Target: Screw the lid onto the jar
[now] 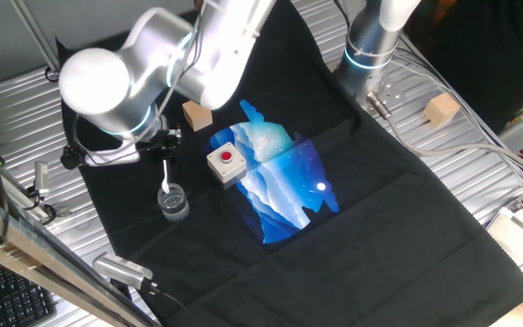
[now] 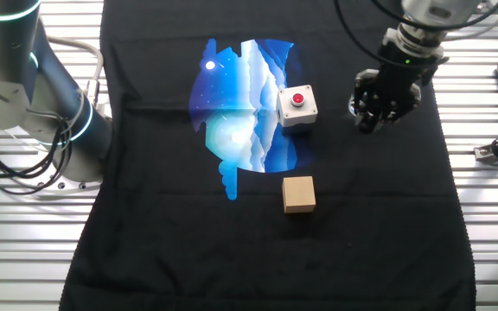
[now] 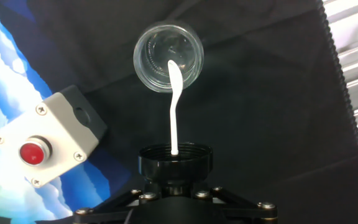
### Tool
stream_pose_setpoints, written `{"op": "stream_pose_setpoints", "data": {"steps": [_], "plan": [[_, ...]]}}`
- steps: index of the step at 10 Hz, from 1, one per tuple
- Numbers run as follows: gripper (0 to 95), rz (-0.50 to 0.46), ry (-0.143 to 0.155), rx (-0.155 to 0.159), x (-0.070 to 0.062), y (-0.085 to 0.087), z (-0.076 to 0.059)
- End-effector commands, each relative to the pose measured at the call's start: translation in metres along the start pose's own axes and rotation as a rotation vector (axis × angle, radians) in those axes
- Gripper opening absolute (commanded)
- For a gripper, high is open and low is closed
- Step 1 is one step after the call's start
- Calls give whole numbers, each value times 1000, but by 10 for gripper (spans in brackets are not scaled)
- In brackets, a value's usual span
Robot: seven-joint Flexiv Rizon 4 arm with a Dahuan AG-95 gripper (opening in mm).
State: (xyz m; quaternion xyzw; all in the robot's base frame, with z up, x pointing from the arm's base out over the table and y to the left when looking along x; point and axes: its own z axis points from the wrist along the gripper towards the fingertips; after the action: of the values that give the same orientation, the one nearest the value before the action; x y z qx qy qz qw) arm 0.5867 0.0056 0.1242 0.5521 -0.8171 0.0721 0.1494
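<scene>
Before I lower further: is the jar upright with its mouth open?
Yes. The jar stands upright, mouth open and uncapped; the lid is held in the gripper.

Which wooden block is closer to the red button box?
The wooden cube on the black cloth, right behind the red-button box. The other wooden cube sits far off on the bare metal table, beside the arm's base.

A robotics lab: a slatted metal bench (image 1: 479, 173) carries a black cloth (image 2: 361, 225), the arm's bolted base (image 1: 370, 54) stands at one o'clock, and cables (image 1: 443, 127) and a keyboard (image 1: 7, 295) lie at eight o'clock.
</scene>
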Motion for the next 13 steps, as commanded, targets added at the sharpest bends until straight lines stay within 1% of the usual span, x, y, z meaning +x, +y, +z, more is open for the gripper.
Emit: {"op": "stream_pose_setpoints", "data": {"steps": [1, 3, 7, 9, 11, 13], "plan": [[0, 33, 31, -17, -3, 1, -2], [0, 49, 44, -24, -5, 3, -2], [0, 76, 56, -39, -7, 7, -5], [0, 82, 71, -33, -8, 12, -7], [0, 77, 98, -18, -9, 15, -9], [0, 84, 115, -7, -10, 18, -10]]}}
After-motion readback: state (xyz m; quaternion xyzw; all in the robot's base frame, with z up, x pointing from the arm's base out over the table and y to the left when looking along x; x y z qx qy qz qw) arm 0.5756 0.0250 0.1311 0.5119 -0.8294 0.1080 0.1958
